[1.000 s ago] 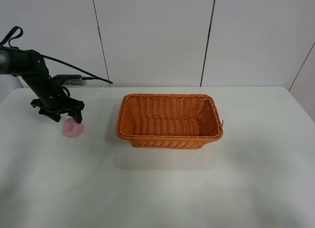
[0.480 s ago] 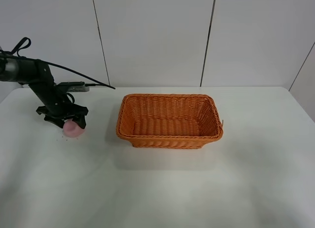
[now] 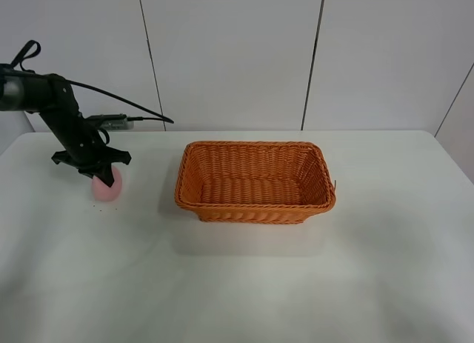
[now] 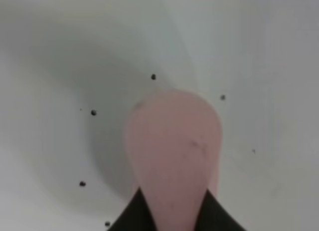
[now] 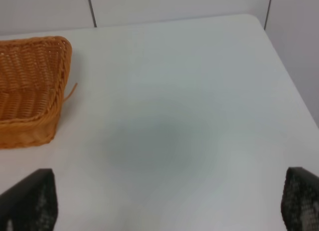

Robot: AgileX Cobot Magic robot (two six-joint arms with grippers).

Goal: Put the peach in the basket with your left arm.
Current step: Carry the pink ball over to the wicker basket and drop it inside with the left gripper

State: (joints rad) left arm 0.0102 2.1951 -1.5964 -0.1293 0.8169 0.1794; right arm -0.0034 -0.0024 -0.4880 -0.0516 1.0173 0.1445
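White table, peach clenched at nine o'clock of the basket

White tabletop [image 3: 244, 284] is backed by a pale panelled wall [image 3: 229, 54]. An orange woven basket [image 3: 255, 181] is set near the middle of the table. The peach [image 3: 106, 189] is found at nine o'clock of the basket, well apart from it. Whether it is touching the table cannot be told. It is grasped by the left claw [image 3: 102, 174], which is lowered onto it from the left arm [image 3: 63, 117]. In the left wrist view the pink fruit is squeezed narrow between two black fingers [image 4: 124, 222]. Small dark specks [image 4: 93, 112] are scattered on the table around it. A black cable [image 3: 118, 102] is trailed from the arm toward three o'clock. The right claw [image 5: 169, 191] is held released, its fingers spread wide over the table, and a corner of the basket is caught in its view.
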